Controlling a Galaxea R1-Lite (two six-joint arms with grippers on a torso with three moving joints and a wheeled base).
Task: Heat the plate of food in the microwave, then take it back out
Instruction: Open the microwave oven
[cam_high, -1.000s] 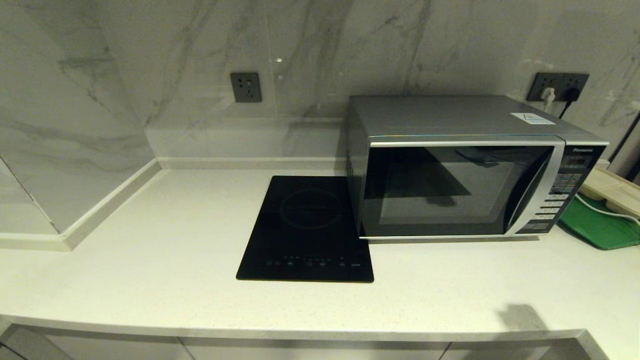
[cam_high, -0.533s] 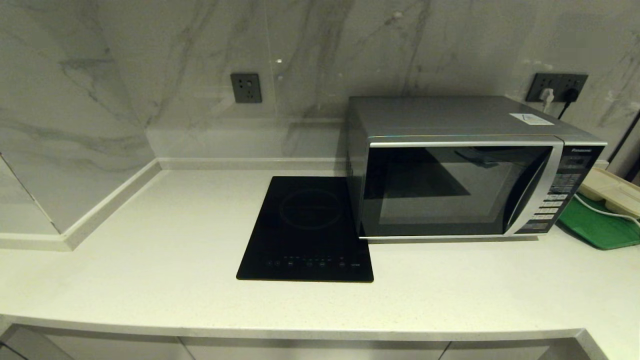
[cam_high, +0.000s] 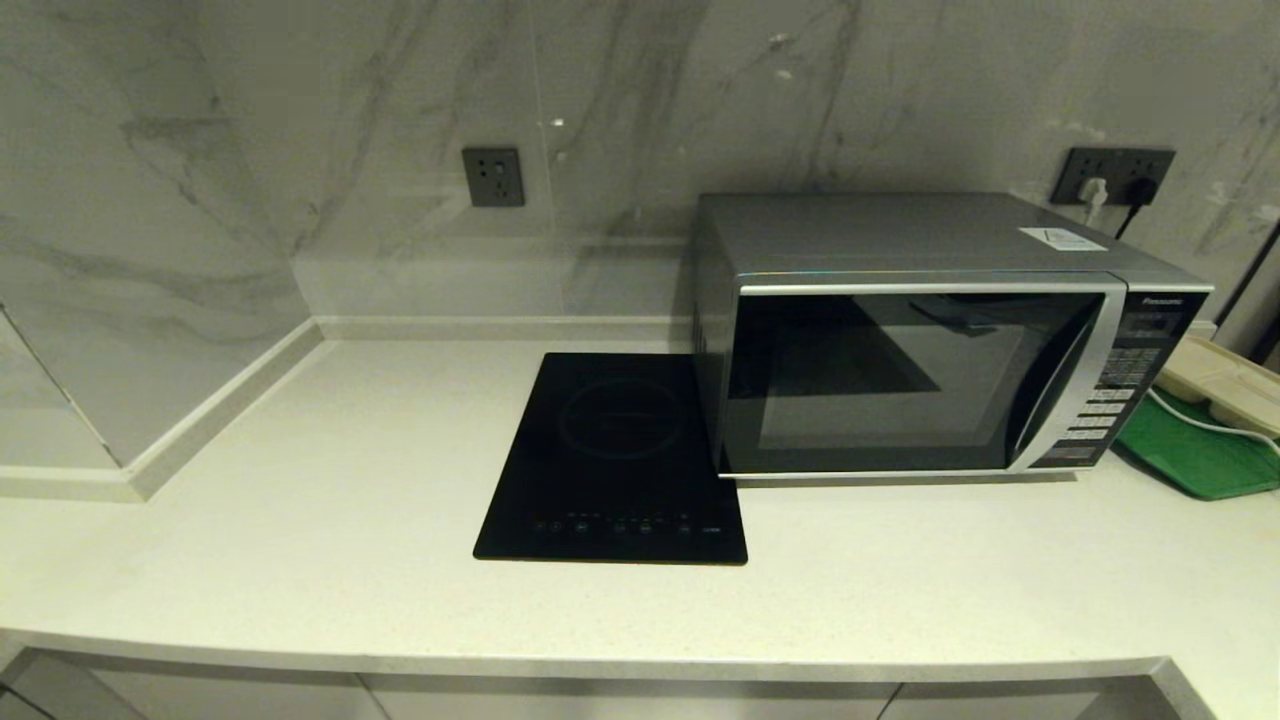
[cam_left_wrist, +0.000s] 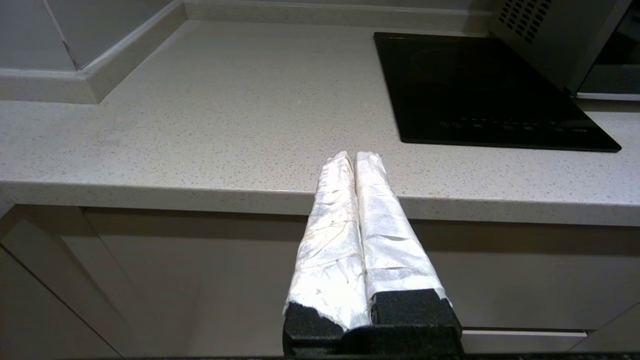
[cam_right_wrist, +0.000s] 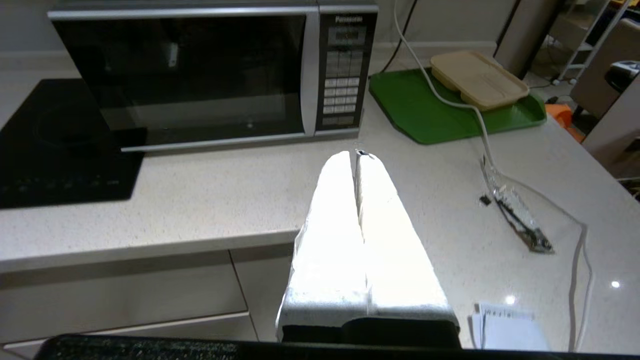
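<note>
The silver microwave (cam_high: 920, 380) stands at the back right of the counter with its dark glass door closed; the right wrist view shows it as well (cam_right_wrist: 200, 75). The plate of food is out of view. My left gripper (cam_left_wrist: 354, 156) hangs in front of the counter's front edge, left of the cooktop, shut with nothing in it. My right gripper (cam_right_wrist: 355, 156) hovers over the counter's front edge, in front of the microwave's button panel, shut and empty. Neither gripper appears in the head view.
A flat black induction cooktop (cam_high: 615, 460) lies left of the microwave. To the microwave's right, a green tray (cam_right_wrist: 425, 115) carries a beige compartment tray (cam_right_wrist: 477, 80). A white cable (cam_right_wrist: 480, 130), a small circuit board (cam_right_wrist: 520, 225) and papers (cam_right_wrist: 505, 330) lie on the counter's right part.
A dark shadow on the counter's front right, seen a second ago, is gone. The microwave and cooktop have not moved.
</note>
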